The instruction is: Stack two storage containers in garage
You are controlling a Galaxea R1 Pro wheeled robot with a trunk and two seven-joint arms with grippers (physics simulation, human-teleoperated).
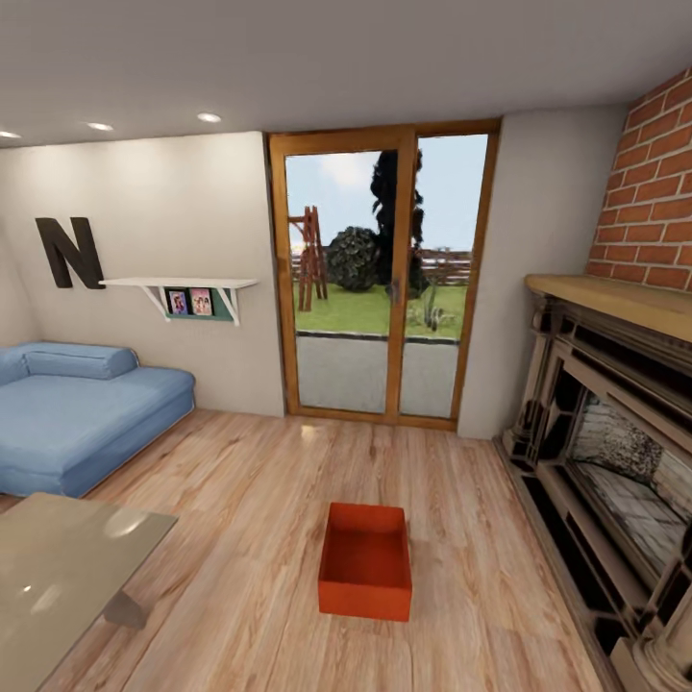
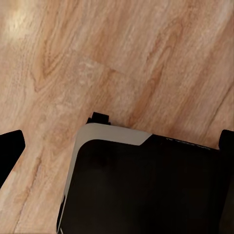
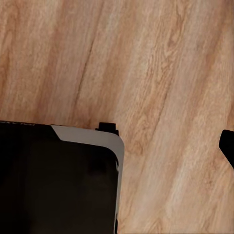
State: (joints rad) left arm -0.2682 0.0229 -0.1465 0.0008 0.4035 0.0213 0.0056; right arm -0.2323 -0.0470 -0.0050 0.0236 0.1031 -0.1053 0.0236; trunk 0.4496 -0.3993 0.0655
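Observation:
One red-orange storage container sits open side up on the light wood plank floor of the living room, a little right of centre in the head view, empty inside. My left gripper hangs open over bare planks, its dark fingertips showing at both edges of the left wrist view. My right gripper is also over planks; one dark fingertip shows at the edge of the right wrist view, far from the middle. Neither gripper holds anything. The garage is out of view.
A blue sofa stands at the left, a glass-topped table at the near left. Wood-framed glass doors are straight ahead. A dark fireplace under a brick wall lines the right side. My dark, grey-edged base shows below both wrists.

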